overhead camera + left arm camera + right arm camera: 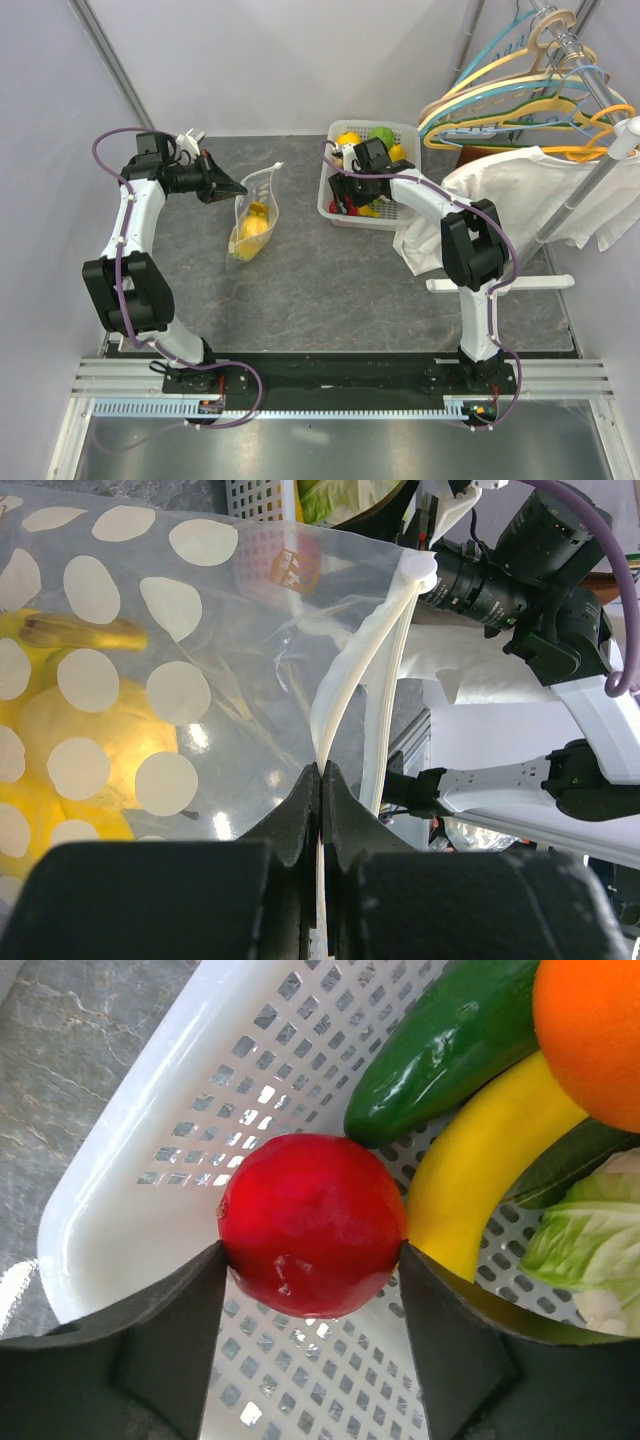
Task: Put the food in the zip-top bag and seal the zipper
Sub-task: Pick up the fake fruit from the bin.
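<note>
White walls [250,60] enclose a grey marbled table [330,290]. At ten o'clock the left gripper [320,775] pinches the zipper [350,670] of the zip-top bag [265,190], which has yellow food [255,223] inside. At one o'clock the right gripper [312,1252] clasps a red toy fruit [310,1215] in the white slotted basket [150,1140]. Hangers [520,100] and a white garment [520,185] hang at two o'clock.

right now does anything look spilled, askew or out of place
Nothing stands out. The left gripper pinches the zipper, holding the zip-top bag up with yellow food inside. The right gripper clasps a red fruit in the basket. Nothing has spilled.
</note>
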Tool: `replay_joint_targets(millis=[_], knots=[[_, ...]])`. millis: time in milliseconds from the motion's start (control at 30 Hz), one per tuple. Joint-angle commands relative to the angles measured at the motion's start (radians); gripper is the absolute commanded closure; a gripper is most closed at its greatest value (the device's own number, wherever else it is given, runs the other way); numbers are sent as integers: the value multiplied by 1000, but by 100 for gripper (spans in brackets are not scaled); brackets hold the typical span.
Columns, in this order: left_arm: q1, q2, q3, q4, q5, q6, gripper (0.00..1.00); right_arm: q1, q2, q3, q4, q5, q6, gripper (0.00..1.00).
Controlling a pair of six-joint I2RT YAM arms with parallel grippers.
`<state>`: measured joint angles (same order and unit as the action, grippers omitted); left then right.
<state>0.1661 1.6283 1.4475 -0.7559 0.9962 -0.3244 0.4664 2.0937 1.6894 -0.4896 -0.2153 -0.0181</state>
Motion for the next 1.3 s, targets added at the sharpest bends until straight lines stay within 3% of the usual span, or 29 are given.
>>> replay_joint_targets(millis=[0,33,67,300,967,1267], knots=[[4,7,13,3,9,10,98,-12,16,38,-26,-45,17,35],[3,8,13,3,9,10,98,-15,15,42,-26,-45,15,46],[4,7,13,4,7,10,98,-15,12,46,-26,-47,17,49],[4,5,11,4,2,15,98,-23,-75,87,-32,-49,9,62],[4,15,11,3,-16,27,98,-18,-282,153,-46,-127,84,67],[4,47,11,3,-24,21,98,84,-343,216,-17,-214,109,69]])
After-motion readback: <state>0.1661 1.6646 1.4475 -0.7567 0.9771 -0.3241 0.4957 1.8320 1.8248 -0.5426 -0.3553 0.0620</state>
